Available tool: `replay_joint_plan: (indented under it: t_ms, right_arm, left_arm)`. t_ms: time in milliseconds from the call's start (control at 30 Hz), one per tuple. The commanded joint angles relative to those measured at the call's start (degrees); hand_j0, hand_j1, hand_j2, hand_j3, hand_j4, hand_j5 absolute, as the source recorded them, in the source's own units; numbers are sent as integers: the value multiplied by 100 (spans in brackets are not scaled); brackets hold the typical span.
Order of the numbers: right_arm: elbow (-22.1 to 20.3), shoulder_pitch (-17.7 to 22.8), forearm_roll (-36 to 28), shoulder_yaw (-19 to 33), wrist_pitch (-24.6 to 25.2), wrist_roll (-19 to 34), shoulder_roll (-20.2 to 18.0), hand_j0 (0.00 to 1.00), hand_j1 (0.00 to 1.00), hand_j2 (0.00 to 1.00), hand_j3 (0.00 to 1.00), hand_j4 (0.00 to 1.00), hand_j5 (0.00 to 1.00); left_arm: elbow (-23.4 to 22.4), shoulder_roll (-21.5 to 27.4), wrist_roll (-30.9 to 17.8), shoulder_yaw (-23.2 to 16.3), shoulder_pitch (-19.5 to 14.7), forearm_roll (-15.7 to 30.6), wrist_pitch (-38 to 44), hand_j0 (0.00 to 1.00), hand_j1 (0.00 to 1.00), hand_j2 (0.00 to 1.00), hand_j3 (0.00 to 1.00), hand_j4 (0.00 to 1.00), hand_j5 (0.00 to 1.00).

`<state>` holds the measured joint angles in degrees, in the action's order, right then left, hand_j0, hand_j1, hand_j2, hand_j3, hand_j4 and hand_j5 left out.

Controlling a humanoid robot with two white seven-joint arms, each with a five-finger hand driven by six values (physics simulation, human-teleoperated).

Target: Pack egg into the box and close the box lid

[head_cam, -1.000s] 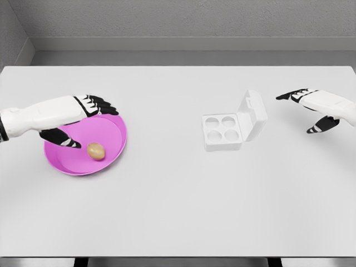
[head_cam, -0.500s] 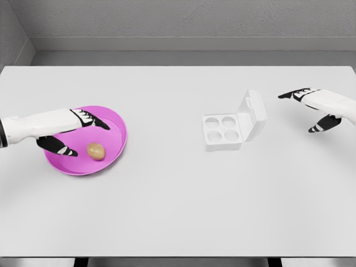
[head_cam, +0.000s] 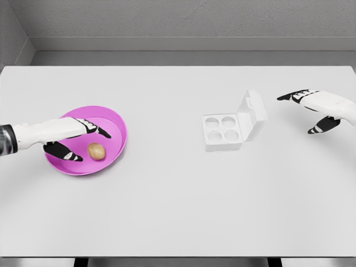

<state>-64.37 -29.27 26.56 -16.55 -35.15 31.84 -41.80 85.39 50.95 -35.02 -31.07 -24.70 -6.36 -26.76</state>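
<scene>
No legible text, labels, brand marks, numbers or signs appear on any item or on the surface (head_cam: 178, 211).

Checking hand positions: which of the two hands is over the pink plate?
The left hand, fingers spread beside the egg on the pink plate. The right hand hovers right of the open box.

Tan egg (head_cam: 96, 151) on a magenta plate (head_cam: 114, 146). White box (head_cam: 232, 125), white tabletop (head_cam: 178, 200). Both hands, left (head_cam: 75, 139) and right (head_cam: 314, 108), white with black-and-white striped fingers. Grey wall (head_cam: 178, 19) at 12 o'clock.
</scene>
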Motion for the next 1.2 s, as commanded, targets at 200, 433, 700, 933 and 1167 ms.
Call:
replay_joint_plan:
  t_ms: [200, 433, 700, 933, 1167]
  right_arm:
    - [-23, 0, -37, 12, 15, -2, -13, 100, 100, 100, 100, 100, 100]
    - [-23, 9, -29, 12, 15, -2, -22, 100, 100, 100, 100, 100, 100]
    - [-14, 9, -29, 3, 15, -2, -39, 100, 100, 100, 100, 100, 100]
    - [-32, 18, -29, 12, 15, -2, -30, 100, 100, 100, 100, 100, 100]
    - [-32, 9, -29, 12, 15, 6, -30, 100, 100, 100, 100, 100, 100]
  left_arm:
    - [13, -165, 2, -22, 0, -234, 66, 82, 82, 82, 82, 82, 82]
    - [-23, -288, 2, -31, 18, -392, 321, 82, 82, 82, 82, 82, 82]
    - [-40, -297, 2, -66, 18, -594, 453, 82, 82, 82, 82, 82, 82]
    - [-31, -358, 2, -66, 18, -682, 453, 79, 79, 79, 79, 79, 79]
    - [-31, -428, 2, -66, 18, -735, 453, 76, 76, 76, 76, 76, 76]
